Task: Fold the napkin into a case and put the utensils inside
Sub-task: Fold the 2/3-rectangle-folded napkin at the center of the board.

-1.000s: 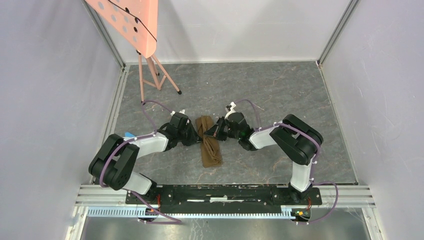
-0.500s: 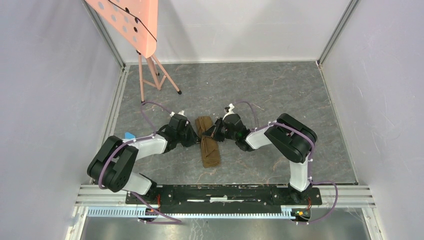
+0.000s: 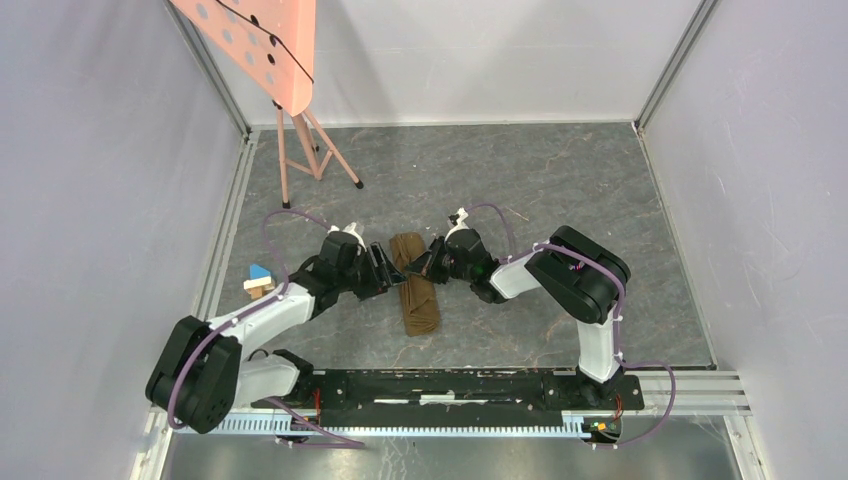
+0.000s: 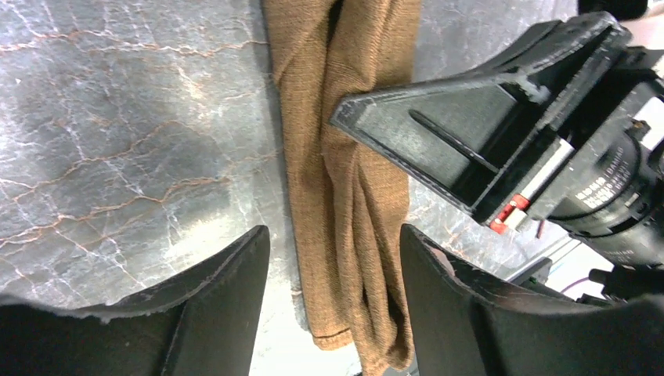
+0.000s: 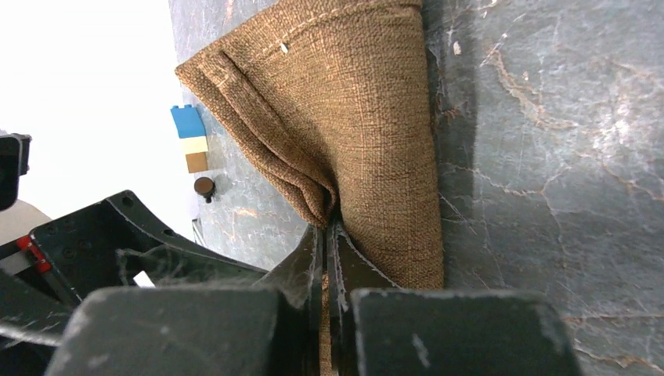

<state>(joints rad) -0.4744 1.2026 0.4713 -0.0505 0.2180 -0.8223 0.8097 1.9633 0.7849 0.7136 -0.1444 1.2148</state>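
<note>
The tan-brown napkin (image 3: 418, 292) lies on the grey table as a narrow, long, layered strip, the case shape. My right gripper (image 3: 427, 264) comes at its far half from the right. In the right wrist view this gripper (image 5: 325, 235) is shut on a fold of the cloth (image 5: 352, 117), which bunches up at the fingertips. My left gripper (image 3: 385, 270) sits at the strip's left side. Its fingers stand open in the left wrist view (image 4: 335, 235), with the napkin's end (image 4: 344, 164) showing between them, ungripped. The utensils are out of view.
A small blue-and-wood block (image 3: 259, 281) sits on the table left of the left arm, and shows again in the right wrist view (image 5: 190, 139). A pink stand (image 3: 300, 150) with a perforated board (image 3: 255, 45) is at the back left. Grey walls enclose the table.
My left gripper has opened and let go of the napkin. The left arm's base link has swung outward, uncovering the block. The right gripper stays shut on the cloth.
</note>
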